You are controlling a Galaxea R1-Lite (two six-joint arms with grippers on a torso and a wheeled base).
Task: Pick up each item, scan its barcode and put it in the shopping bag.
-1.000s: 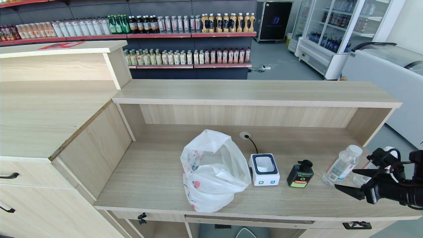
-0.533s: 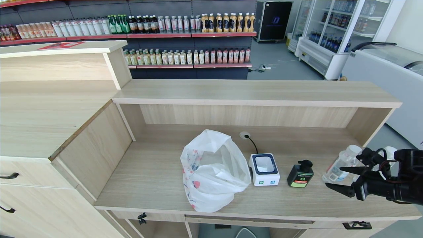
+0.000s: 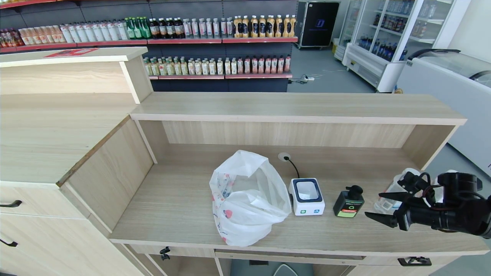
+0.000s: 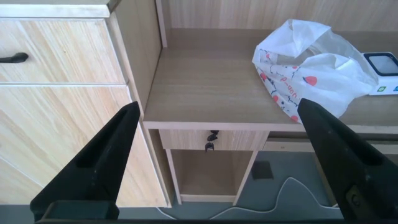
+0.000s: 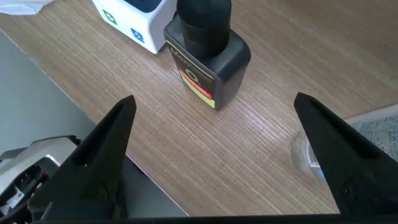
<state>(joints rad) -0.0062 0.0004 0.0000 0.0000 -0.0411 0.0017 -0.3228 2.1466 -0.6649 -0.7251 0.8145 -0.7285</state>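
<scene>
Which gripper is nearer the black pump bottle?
Right. The right gripper hangs open just right of the black pump bottle; the left gripper sits far left, beyond the shopping bag.

Just ahead of the black right end effector (image 3: 373,204) is a squat black plastic pump bottle (image 3: 348,204) with a green-and-red label. Beyond that bottle is a white box scanner (image 3: 306,196) with a dark blue-framed window and small green and blue squares. Farthest from the end effector is a translucent white plastic bag (image 3: 245,199), printed with red and blue motifs. Close beside the end effector, a clear plastic bottle (image 3: 384,205) has a white-and-blue label. The tabletop (image 3: 180,209) is pale wood grain.
</scene>
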